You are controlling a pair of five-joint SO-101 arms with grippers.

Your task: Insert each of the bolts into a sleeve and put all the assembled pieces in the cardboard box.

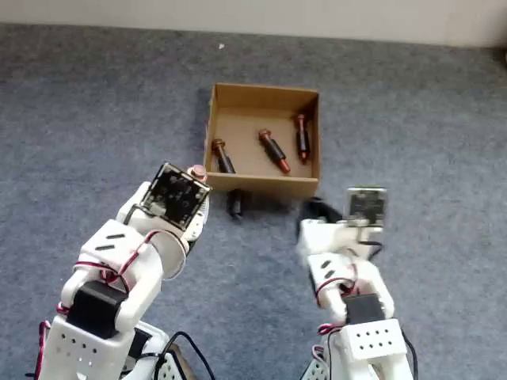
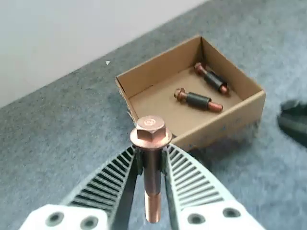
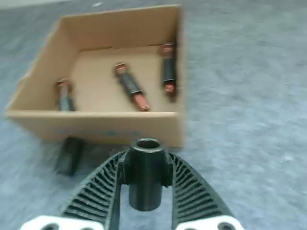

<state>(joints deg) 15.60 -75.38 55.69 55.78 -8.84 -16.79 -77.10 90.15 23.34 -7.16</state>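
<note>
Holding bolt [image 2: 150, 132]: left gripper [image 2: 151, 158] pinches it, head sticking out, ready to push in.
Sleeve [image 3: 145, 191]: right gripper [image 3: 145, 163] squeezes it, hole facing out, to catch the bolt.
Cardboard box [image 1: 261, 187]: three done pieces [image 1: 273, 150] inside; spare sleeve [image 1: 235, 203] just outside.

Three apparently sleeved bolts [image 1: 273, 150] in box [image 1: 261, 96]

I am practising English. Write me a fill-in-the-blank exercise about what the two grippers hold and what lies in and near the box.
1. The brown cardboard box holds ____ assembled pieces.
2. The copper-coloured hex-head bolt in the left gripper has ____ slid over its shank.
3. The right gripper is shut on a ____ tube-shaped sleeve.
4. Only ____ spare sleeve lies on the grey carpet beside the box.

Missing words: three; nothing; black; one
</note>
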